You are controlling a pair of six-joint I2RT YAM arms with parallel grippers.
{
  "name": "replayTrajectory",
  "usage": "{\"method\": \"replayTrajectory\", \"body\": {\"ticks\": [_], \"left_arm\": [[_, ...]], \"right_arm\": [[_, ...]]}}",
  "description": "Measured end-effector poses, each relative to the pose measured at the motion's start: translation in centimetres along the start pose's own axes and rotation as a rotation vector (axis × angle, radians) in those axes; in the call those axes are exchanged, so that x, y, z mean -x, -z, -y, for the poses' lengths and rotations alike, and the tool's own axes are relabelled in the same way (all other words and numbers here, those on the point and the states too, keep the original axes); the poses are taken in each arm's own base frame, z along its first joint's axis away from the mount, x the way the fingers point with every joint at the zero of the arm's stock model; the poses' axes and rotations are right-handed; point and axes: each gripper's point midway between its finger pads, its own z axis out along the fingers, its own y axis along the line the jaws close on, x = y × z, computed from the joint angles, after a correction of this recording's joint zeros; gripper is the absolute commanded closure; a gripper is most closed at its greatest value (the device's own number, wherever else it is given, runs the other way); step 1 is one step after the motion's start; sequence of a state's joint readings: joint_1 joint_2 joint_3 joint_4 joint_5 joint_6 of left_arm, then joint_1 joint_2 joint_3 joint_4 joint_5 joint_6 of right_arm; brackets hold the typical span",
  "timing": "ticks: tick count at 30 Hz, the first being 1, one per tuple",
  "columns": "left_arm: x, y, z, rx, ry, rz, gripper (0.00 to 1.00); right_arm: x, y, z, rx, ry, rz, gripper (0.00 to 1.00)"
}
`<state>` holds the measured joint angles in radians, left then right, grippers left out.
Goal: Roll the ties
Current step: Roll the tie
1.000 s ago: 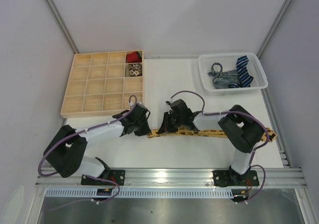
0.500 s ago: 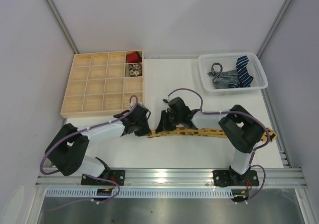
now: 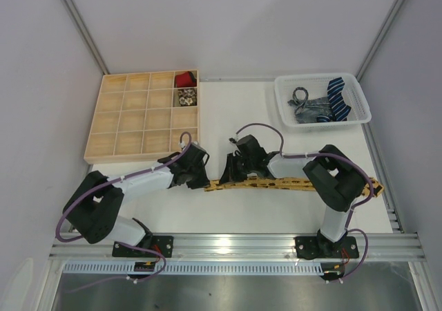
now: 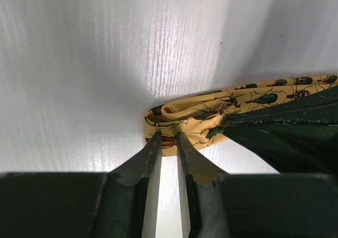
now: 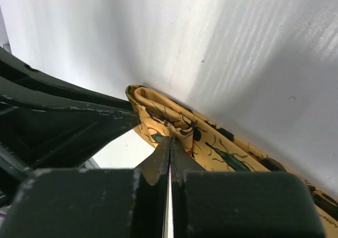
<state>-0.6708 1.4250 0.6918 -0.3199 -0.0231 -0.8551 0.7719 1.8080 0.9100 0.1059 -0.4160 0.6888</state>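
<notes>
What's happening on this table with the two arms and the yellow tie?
Both arms are working on the yellow tie, stretched across the table. Its left end is folded over, starting a roll. The left tool is still slightly open at that fold, and the right tool is closed against the tie beside it. Two rolled ties sit in the wooden tray; loose ties wait in the basket.

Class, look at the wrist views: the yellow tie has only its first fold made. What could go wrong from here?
1. The left fingers are still slightly open at the edge of the fold in the yellow tie; it could slip and unroll.
2. The right fingers sit at the same end and might bump the left ones.
3. The tie's long tail lies curved, so the roll may wind crooked.
</notes>
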Motion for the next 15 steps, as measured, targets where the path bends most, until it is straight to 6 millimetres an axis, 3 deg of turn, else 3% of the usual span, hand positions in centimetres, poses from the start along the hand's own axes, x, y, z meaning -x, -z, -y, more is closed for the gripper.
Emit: {"method": "replayTrajectory", "body": {"ticks": [5,12,15], "left_arm": [[0.1,0.1,0.1,0.001,-0.002,-0.001,0.75],[0.3,0.6,0.2,0.000,-0.028,-0.001,0.46],[0.6,1.5,0.4,-0.014,-0.035,0.015,0.44]], "right_arm": [[-0.3,-0.3,0.7,-0.005,0.004,-0.003,1.00],[-0.1,-0.8,0.6,0.025,0.012,0.005,1.00],[0.1,-0.8,0.7,0.034,0.012,0.008,1.00]]}}
